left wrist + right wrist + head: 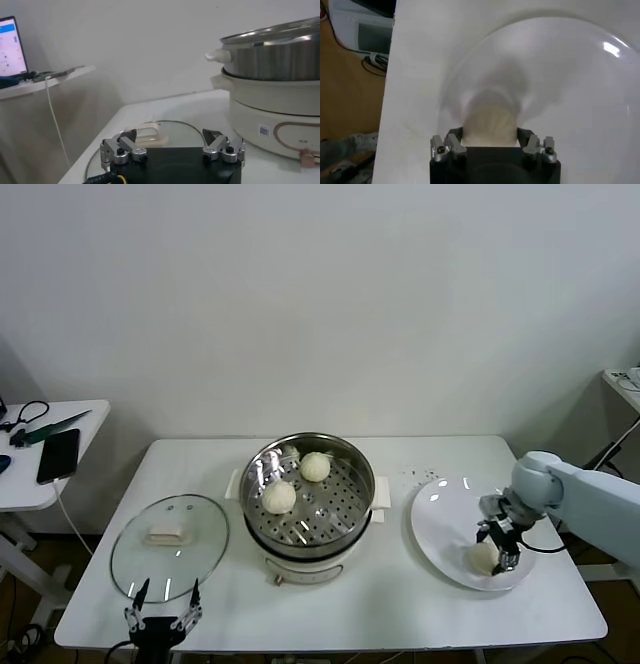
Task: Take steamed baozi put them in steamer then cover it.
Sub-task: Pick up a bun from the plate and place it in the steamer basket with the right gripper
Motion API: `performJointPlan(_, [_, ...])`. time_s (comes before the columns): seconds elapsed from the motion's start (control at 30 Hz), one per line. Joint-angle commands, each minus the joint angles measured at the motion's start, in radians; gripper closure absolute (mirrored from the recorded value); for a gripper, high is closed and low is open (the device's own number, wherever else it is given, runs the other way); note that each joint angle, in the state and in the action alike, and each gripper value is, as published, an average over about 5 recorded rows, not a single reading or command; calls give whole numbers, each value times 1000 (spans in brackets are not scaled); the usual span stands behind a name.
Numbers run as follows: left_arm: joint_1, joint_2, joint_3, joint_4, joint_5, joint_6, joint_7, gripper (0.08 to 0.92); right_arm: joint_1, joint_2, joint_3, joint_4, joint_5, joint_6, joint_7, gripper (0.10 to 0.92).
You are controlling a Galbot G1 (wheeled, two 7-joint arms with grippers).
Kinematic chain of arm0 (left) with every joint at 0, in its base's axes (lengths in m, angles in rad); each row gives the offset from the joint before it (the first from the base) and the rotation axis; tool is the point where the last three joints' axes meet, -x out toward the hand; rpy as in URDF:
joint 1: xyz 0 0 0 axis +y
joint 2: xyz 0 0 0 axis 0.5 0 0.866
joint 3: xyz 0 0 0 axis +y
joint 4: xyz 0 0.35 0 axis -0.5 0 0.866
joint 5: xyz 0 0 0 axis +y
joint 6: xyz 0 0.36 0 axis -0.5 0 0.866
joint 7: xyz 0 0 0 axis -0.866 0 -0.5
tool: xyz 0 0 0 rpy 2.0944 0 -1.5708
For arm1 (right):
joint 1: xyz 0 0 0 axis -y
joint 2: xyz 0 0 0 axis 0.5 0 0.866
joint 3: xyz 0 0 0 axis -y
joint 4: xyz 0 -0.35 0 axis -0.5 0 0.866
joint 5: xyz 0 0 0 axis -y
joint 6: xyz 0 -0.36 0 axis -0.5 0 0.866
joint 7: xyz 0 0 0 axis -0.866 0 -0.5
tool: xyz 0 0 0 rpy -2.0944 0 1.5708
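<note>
Two steamed baozi lie on the perforated floor of the steamer, which stands uncovered mid-table. A third baozi rests on the near part of a white plate at the right. My right gripper reaches down onto it. In the right wrist view the fingers press both sides of that baozi, with the gripper shut on it over the plate. The cover lies flat at the left of the steamer. My left gripper hangs open at the table's front edge, just short of the cover.
A side table at the far left carries a phone and cables. Dark specks dot the tabletop behind the plate. The steamer's white pot base rises close beside the left gripper. The plate sits near the table's right edge.
</note>
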State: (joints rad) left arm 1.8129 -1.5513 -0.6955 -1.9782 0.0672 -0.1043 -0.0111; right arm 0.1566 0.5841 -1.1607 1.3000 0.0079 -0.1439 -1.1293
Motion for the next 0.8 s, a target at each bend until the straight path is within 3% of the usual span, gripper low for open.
performJointPlan(0.03, [3,1,-1,-3,-1,-1,-1,177,243,75,-114,-5,-54,246,-38,321])
performJointPlan(0.2, [4,0,-1,-3,-1,-1,-1,177,430,185,-156,5,-149,450,-80,326])
performJointPlan(0.43, [7,-1,-5,-10,2,4,-1,177,591,368,-160,-1,-157,650,-87,321])
performJointPlan(0.8, [12,0,-12,-23,0,9,0,177,598,636,-150,-4,-6,677,-89,321])
